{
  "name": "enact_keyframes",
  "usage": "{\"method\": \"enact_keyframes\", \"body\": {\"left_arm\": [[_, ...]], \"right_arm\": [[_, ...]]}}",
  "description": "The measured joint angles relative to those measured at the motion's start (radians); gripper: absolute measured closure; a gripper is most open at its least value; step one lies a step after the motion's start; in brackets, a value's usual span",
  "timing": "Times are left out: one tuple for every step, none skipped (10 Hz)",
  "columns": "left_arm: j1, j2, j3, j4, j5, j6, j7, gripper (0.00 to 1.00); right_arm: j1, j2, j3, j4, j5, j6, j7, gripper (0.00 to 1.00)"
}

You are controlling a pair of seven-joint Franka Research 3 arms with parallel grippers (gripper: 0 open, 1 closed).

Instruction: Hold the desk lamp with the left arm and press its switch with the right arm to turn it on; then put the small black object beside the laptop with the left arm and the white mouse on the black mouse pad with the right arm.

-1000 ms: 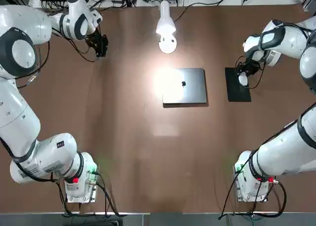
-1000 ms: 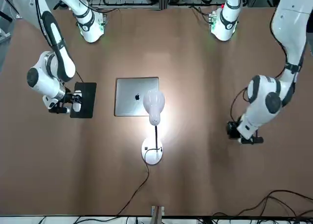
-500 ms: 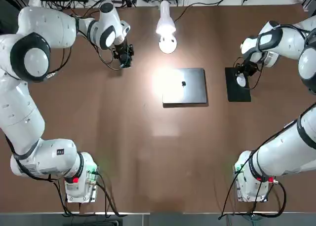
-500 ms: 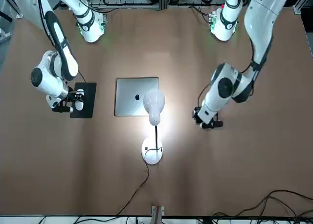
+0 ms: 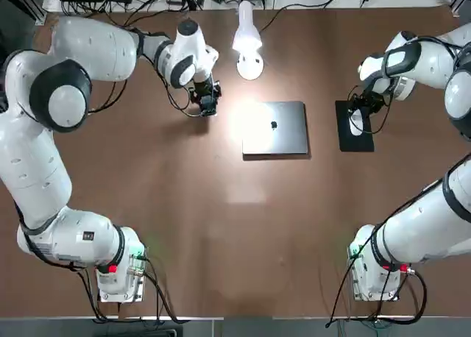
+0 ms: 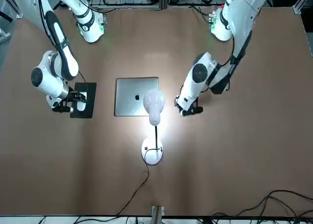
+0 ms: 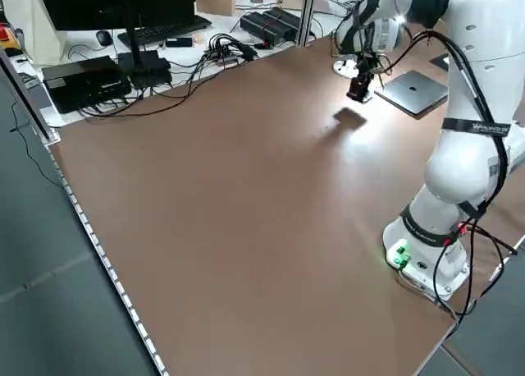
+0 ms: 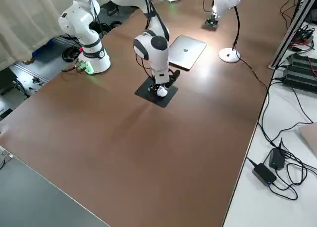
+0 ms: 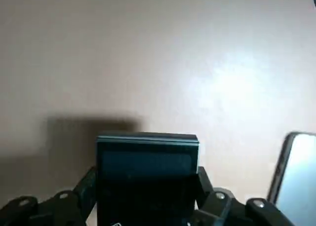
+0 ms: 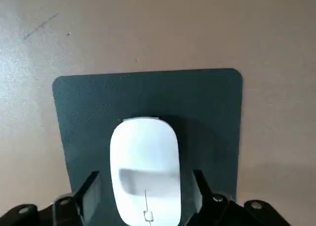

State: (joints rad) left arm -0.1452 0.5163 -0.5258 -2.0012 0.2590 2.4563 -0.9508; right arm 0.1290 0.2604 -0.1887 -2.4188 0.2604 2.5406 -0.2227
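The biggest risk lies with the left gripper (image 5: 207,101), which is closed on the small black object (image 9: 147,172) and hangs above the bare tabletop (image 5: 221,226), near the laptop (image 5: 275,128) on the robot's left side of it but not yet beside it. If the block is let go from this height, it could drop, bounce or skid on its glossy face and end up away from the laptop, or strike the laptop's edge. Carried too far across, it could also land on the lid instead of next to it.

The desk lamp (image 5: 248,41) is lit, standing just beyond the laptop; a wide swing of the left arm could knock its shade or tug its cord.

At the right gripper (image 10: 146,199), the white mouse (image 10: 144,168) rests on the black mouse pad (image 10: 148,102), with the fingers (image 10: 85,192) standing on either side of it; whether they are parted from it I cannot tell. Lifting away while a finger drags could pull the mouse off the pad's near edge, though it sits near the middle of the pad.

There are no containers here: nothing in these views holds other things apart from the pad under the mouse
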Motion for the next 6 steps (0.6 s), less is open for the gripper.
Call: {"method": "enact_keyframes", "body": {"left_arm": [[-0.032,0.007,0.002,0.000,0.000,0.000,-0.021,0.20],[-0.051,0.017,0.005,0.000,0.000,0.000,-0.034,0.20],[-0.066,0.029,0.009,0.001,0.009,0.001,-0.049,0.20],[-0.082,0.045,0.016,0.008,0.042,0.004,-0.078,0.20],[-0.099,0.068,0.026,0.030,0.078,0.007,-0.102,0.20],[-0.110,0.090,0.030,0.051,0.095,0.007,-0.112,0.20]], "right_arm": [[0.000,-0.001,0.001,0.002,0.000,0.001,0.000,0.01],[0.003,-0.006,0.002,0.014,0.000,0.009,0.000,0.00],[0.009,-0.019,0.003,0.043,0.000,0.016,0.000,0.00],[0.012,-0.035,0.003,0.088,0.000,0.017,0.000,0.00],[0.012,-0.054,0.001,0.139,0.000,0.011,0.000,0.00],[0.010,-0.071,-0.005,0.196,-0.011,-0.034,0.000,0.00]]}}
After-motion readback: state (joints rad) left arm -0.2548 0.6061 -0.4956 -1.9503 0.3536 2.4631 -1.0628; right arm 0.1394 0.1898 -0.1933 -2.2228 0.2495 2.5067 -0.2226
